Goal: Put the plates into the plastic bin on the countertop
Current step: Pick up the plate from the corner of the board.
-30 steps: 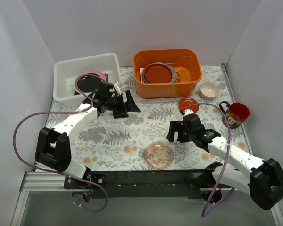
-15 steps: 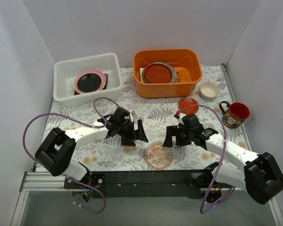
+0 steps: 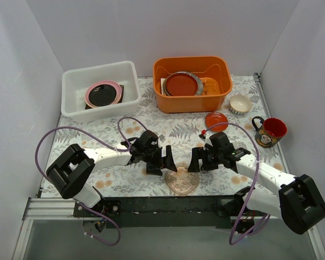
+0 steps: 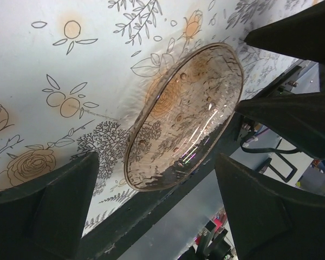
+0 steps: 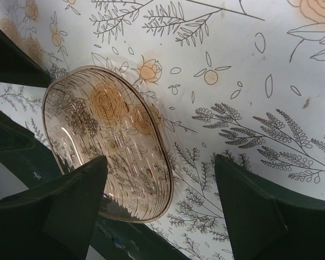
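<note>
Left gripper (image 3: pixel 161 163) wide, back from white bin (image 3: pixel 73 92) at 10 o'clock; right gripper (image 3: pixel 201 163) wide; both flank 6-o'clock pink glass plate (image 3: pixel 182 180): next pick.

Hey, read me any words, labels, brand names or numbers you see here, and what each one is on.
No readable text anywhere.
The mug has a patterned band, too small to tell whether it holds letters.
The countertop print is only leaves and flowers.
The bin, orange tub and glass plate show no markings.
</note>
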Available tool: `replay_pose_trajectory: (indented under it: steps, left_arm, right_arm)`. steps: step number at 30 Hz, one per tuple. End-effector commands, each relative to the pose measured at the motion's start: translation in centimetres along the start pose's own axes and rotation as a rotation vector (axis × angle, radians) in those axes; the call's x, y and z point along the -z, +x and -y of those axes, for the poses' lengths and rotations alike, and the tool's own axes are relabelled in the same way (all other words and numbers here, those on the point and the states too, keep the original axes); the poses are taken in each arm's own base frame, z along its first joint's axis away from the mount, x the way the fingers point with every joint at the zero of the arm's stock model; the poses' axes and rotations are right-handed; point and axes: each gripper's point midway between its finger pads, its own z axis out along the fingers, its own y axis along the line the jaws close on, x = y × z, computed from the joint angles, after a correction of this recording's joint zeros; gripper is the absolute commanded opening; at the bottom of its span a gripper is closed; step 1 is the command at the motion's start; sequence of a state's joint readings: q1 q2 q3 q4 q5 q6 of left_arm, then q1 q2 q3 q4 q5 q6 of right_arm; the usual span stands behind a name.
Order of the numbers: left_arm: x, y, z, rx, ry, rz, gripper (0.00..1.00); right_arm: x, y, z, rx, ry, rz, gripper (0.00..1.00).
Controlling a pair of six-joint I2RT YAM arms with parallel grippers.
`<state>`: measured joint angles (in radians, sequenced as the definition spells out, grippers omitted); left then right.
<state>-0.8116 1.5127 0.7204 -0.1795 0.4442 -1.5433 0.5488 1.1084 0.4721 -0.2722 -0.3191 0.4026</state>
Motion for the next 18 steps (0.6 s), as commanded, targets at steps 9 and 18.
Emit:
replay_pose_trajectory:
  steps: [9, 18]
  left_arm:
    - [-1.8, 0.8, -1.2, -0.03, -0.073, -0.023, 0.85]
    - [-3.2, 2.5, -2.6, -0.036, -0.118, -0.085, 0.5]
  right_arm:
    - [-0.4, 0.8, -0.3, -0.001, -0.049, -0.035, 0.8]
    - [-0.6, 0.9, -0.2, -0.005, -0.052, -0.037, 0.8]
